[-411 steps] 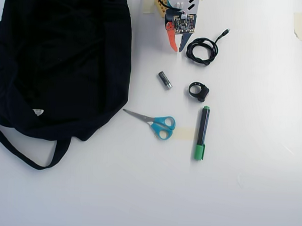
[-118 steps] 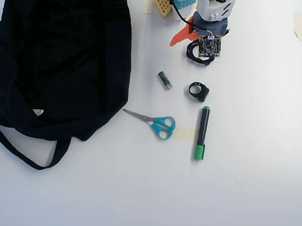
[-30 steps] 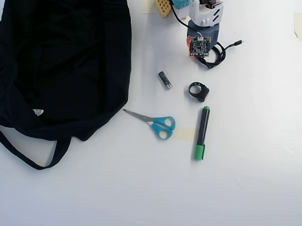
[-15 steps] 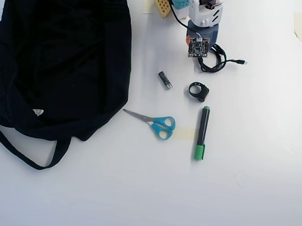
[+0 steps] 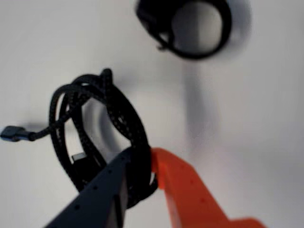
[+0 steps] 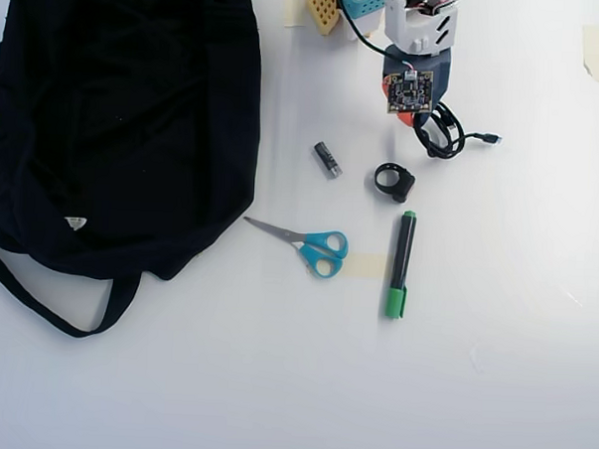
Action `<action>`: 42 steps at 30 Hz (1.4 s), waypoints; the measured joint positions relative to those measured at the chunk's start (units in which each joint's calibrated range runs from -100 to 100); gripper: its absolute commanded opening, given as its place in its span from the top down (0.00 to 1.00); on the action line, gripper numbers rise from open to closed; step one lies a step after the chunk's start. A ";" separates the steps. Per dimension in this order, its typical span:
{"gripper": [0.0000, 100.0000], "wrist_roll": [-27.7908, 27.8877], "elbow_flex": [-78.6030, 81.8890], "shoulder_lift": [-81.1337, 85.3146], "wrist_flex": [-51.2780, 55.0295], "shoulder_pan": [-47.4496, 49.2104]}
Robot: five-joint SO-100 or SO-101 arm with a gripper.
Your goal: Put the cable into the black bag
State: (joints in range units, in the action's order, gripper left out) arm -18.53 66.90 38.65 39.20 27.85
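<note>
The cable (image 5: 121, 109) is a thin black braided cord in a loose coil, with a small plug (image 5: 10, 134) on its free end. My gripper (image 5: 140, 159) is shut on the coil's near side, with the dark finger on the left and the orange finger (image 5: 185, 185) on the right. In the overhead view the gripper (image 6: 420, 116) and cable (image 6: 444, 141) are at the top right, close to the arm's base. I cannot tell whether the coil rests on the table. The black bag (image 6: 125, 117) lies floppy at the far left, well apart from the gripper.
A black ring-shaped clip (image 5: 154, 21) lies just beyond the cable, and also shows in the overhead view (image 6: 402, 186). A small dark cylinder (image 6: 327, 158) and blue-handled scissors (image 6: 313, 247) lie on the white table between the gripper and the bag, and a green marker lies below the gripper in the overhead view.
</note>
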 measured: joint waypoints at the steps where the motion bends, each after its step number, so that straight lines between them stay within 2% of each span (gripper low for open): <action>1: 0.98 0.00 -0.79 0.00 0.69 0.00; 14: 0.98 0.00 -20.60 0.33 25.08 1.69; 18: 0.98 0.20 -23.35 4.48 29.63 1.25; 30: 0.98 0.20 -23.43 17.10 35.47 -11.09; 38: 0.98 0.20 -22.72 17.43 35.12 -22.12; 42: 0.98 0.20 -20.28 17.43 31.26 -29.17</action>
State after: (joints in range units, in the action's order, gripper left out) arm -18.34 46.62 56.08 70.46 -1.32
